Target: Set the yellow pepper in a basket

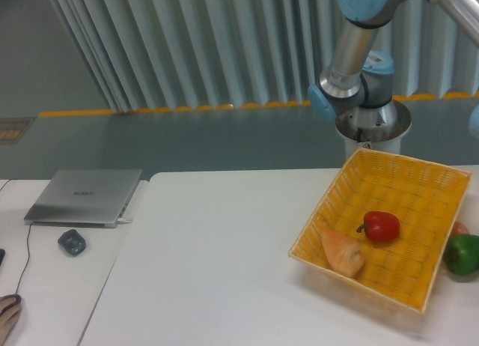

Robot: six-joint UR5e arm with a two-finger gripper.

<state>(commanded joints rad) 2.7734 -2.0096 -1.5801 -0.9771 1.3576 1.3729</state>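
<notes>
The white table [224, 263] carries the yellow wicker basket [434, 183] at its 3 o'clock side. Behind the basket, at 12 o'clock from it, the robot arm [358, 54] rises out of frame; the gripper is not in view, so it cannot be told whether it is released or clenched. A closed laptop [84, 196] lies at 9 o'clock, with a mouse [72, 242] just in front of it. In the basket rest a red pepper [381, 225] and, at 7 o'clock from it, a pale yellow-orange item [343, 251], apparently a bread roll, lying on its side near the front left corner. A green pepper [462, 254] sits just outside the basket's right edge. The yellow pepper is not yet placed. Make sure that it comes to rest fully on the basket floor, then keep the arm clear of the rim. Its position relative to the gripper cannot be established.
</notes>
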